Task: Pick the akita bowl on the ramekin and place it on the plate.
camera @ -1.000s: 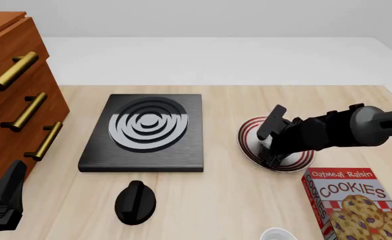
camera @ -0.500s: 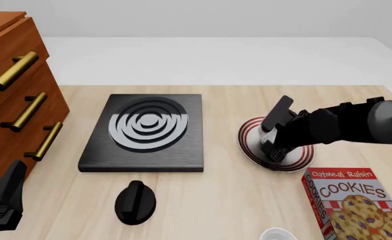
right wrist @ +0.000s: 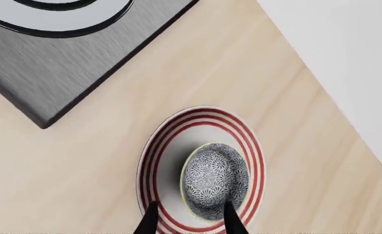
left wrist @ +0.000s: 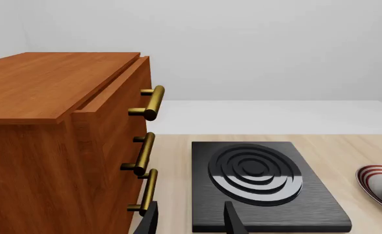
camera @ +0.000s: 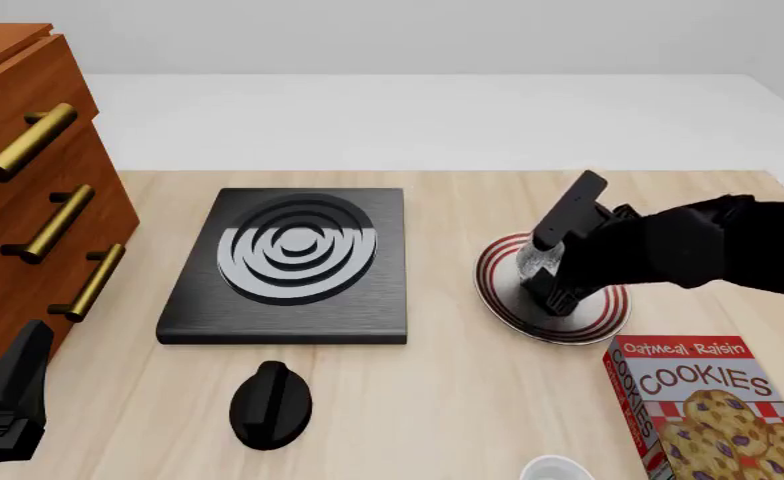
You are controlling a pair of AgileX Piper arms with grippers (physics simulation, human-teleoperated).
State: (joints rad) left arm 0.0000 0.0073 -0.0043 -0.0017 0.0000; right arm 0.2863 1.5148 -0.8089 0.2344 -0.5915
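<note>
Right wrist view: akita bowl (right wrist: 215,180) sits upright inside the red-ringed plate (right wrist: 153,161), right end effector (right wrist: 189,218) above it, fingers parted and holding nothing, so placement looks complete and only withdrawal remains; left end effector (left wrist: 189,219) idle, likewise parted.

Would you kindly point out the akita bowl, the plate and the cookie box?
akita bowl (right wrist: 215,181): right wrist view, speckled inside.
plate (right wrist: 157,161): right wrist view, red-ringed rim.
cookie box (camera: 712,400): front view, printed front face.
</note>
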